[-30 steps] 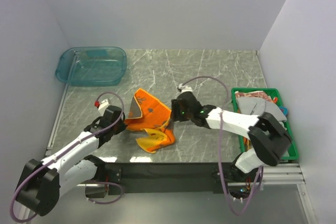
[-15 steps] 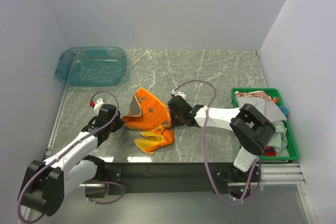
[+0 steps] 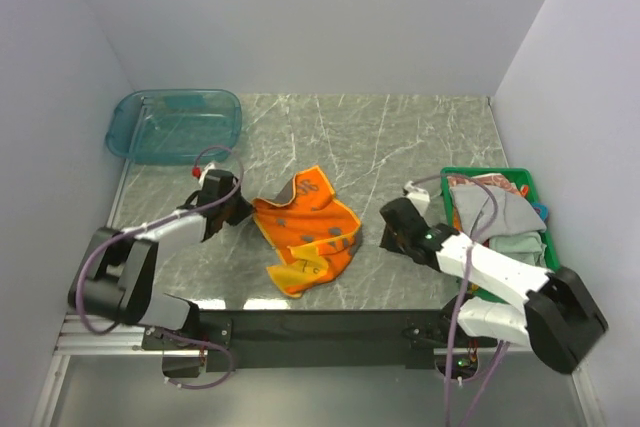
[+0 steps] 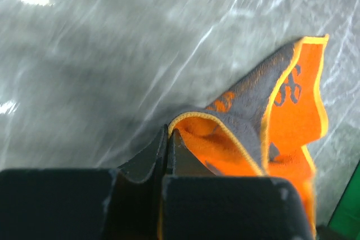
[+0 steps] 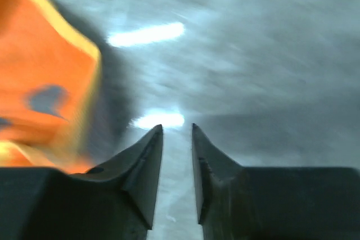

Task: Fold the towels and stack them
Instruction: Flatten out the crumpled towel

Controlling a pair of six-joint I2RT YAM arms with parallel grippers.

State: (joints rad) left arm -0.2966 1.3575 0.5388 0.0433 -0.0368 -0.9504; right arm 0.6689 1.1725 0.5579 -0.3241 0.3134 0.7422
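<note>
An orange-brown towel with grey patches lies partly spread and rumpled at the front middle of the marble table. My left gripper is shut on its left corner; in the left wrist view the closed jaws pinch the towel's orange hem. My right gripper is a little to the right of the towel, apart from it. Its jaws are slightly open with nothing between them, and the towel's edge shows at the left. A pale grey-white towel, a red one and a pale green one lie in the crate.
A green plastic crate stands at the right edge of the table. A clear teal tub stands at the back left. White walls close in three sides. The black front rail runs along the near edge.
My right gripper has let go of the towel and drawn back to the right. My left gripper has moved farther back with its corner, and the towel now lies more spread out.
</note>
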